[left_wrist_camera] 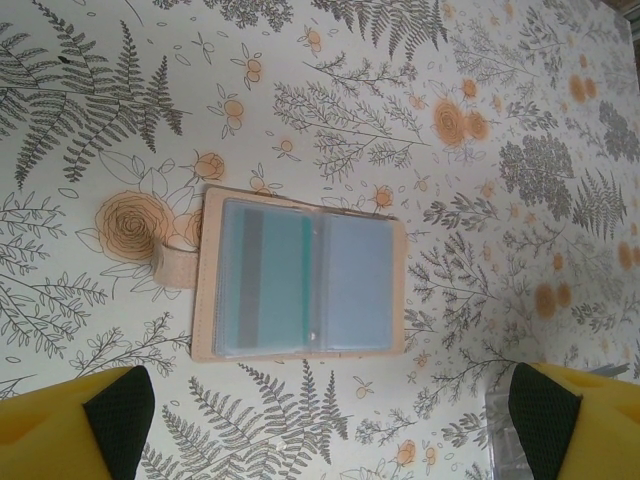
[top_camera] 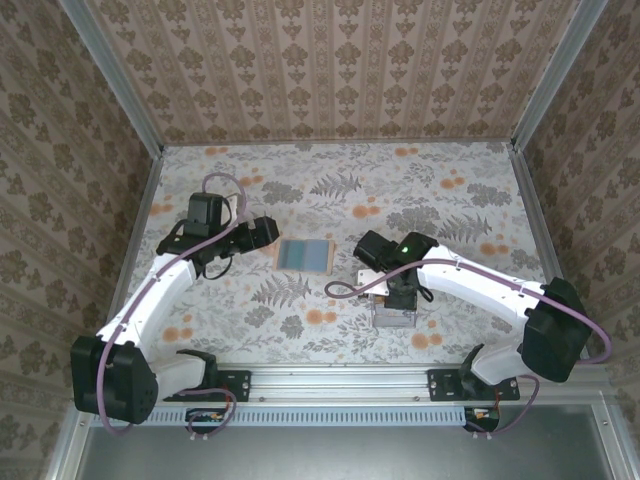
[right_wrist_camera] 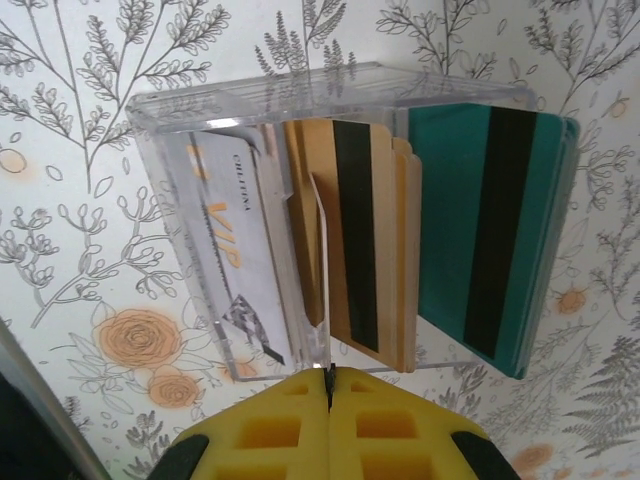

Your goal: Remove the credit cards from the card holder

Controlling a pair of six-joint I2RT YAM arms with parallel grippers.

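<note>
Card holder [left_wrist_camera: 360,285] open; left wrist resolves teal card [left_wrist_camera: 282,280].

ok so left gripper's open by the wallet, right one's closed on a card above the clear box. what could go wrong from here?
1. The teal card lies flat under what looks like a clear sleeve in the wallet, and nothing pins the wallet down. The open left gripper may grab sleeve or wallet instead and drag it.
2. The right gripper is shut on a thin card above the clear box, where loose cards lean. Lowering the card could tip the box.
</note>
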